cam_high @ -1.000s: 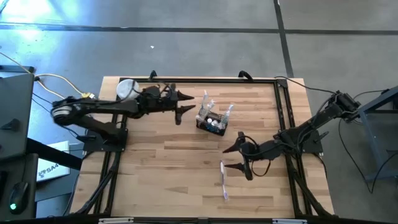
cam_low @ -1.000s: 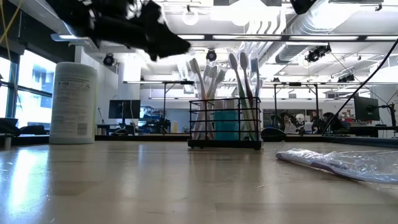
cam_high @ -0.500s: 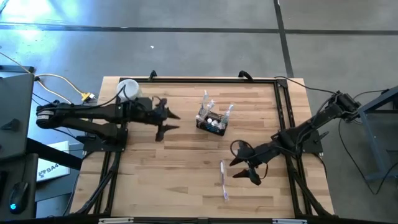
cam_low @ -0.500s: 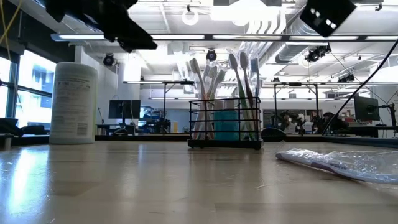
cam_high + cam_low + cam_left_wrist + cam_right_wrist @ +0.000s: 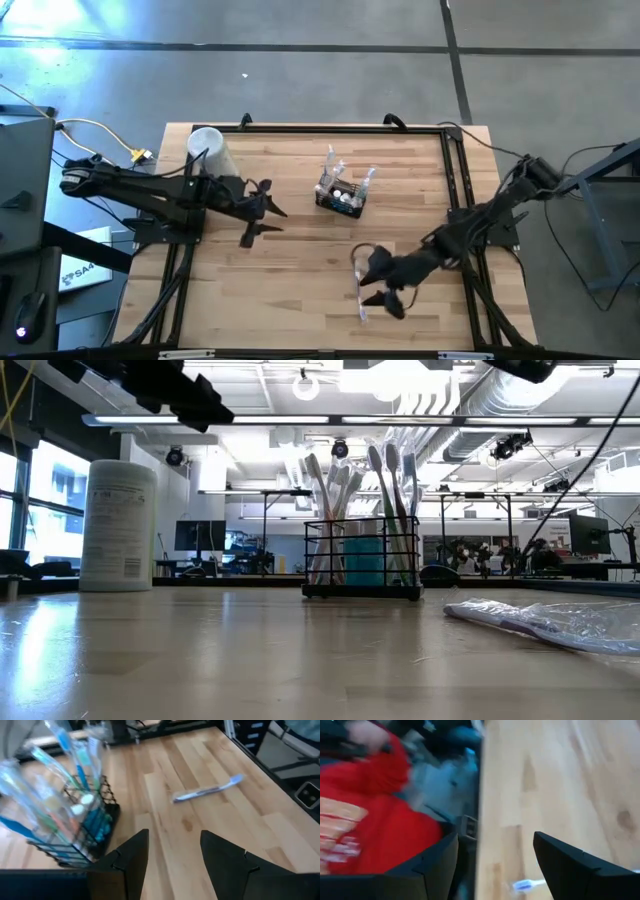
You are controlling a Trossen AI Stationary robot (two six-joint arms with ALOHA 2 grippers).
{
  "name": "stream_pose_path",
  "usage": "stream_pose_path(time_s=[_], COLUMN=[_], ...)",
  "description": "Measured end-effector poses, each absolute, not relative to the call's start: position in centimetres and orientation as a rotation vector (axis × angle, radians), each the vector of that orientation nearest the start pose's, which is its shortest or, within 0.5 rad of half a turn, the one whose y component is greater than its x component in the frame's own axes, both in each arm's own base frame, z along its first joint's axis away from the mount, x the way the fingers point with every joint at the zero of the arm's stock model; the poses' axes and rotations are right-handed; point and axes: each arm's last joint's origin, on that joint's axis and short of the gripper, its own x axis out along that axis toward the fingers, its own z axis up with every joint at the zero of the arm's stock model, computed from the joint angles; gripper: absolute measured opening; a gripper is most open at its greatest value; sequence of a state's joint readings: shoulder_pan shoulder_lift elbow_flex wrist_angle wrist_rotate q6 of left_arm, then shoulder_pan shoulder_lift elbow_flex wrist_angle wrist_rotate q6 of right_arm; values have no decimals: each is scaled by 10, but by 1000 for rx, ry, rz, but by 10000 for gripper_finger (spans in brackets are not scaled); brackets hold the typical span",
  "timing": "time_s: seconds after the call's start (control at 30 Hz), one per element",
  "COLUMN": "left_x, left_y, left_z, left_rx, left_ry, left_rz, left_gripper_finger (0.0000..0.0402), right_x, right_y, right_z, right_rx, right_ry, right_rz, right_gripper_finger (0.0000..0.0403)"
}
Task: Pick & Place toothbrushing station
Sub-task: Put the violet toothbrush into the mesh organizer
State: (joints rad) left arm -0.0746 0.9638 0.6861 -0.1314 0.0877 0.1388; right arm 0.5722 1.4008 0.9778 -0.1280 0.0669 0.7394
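The toothbrushing station (image 5: 340,196) is a small black wire-mesh caddy holding several pale toothbrushes. It stands on its base at the table's middle far part, and shows in the low view (image 5: 362,560) and the left wrist view (image 5: 85,827). My left gripper (image 5: 264,214) is open and empty, left of the caddy and above the table; the left wrist view (image 5: 172,837) shows the gap. My right gripper (image 5: 376,281) is open and empty in the air over a wrapped toothbrush (image 5: 358,290); the right wrist view (image 5: 495,840) shows the gap.
A white cylindrical container (image 5: 207,149) stands at the far left corner, also in the low view (image 5: 118,525). The wrapped toothbrush lies flat on the wood toward the near edge (image 5: 545,622) (image 5: 210,790) (image 5: 525,884). A blurred red shape (image 5: 365,820) shows beyond the table's edge.
My left gripper has drawn back from the caddy toward the near edge and a little toward the table's left edge. My right gripper has gone toward the near edge, over the wrapped toothbrush. The caddy and the toothbrush have stayed in place.
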Motion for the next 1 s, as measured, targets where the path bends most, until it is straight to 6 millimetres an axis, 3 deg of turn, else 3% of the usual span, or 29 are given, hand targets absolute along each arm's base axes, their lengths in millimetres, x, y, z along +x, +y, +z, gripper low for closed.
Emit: stream_pose_path(time_s=[0.17, 0.33, 0.53, 0.73, 1.0], left_x=[207, 206, 207, 206, 205], left_y=[-28, -37, -48, -58, -61], left_z=[269, 265, 261, 259, 259], left_rx=[105, 67, 45, 57, 64], left_ry=[435, 475, 504, 516, 514], left_rz=[-230, -261, -298, -343, -356], left_gripper_finger=[180, 180, 180, 180, 180], right_x=[284, 309, 337, 340, 345], right_y=[177, 171, 167, 161, 162], right_z=[255, 227, 189, 162, 142], right_rx=[490, 657, 798, 876, 882], right_ry=[949, 1184, 1259, 1350, 1359], right_rz=[-30, -366, -443, -624, -686], right_gripper_finger=[252, 252, 252, 252, 252])
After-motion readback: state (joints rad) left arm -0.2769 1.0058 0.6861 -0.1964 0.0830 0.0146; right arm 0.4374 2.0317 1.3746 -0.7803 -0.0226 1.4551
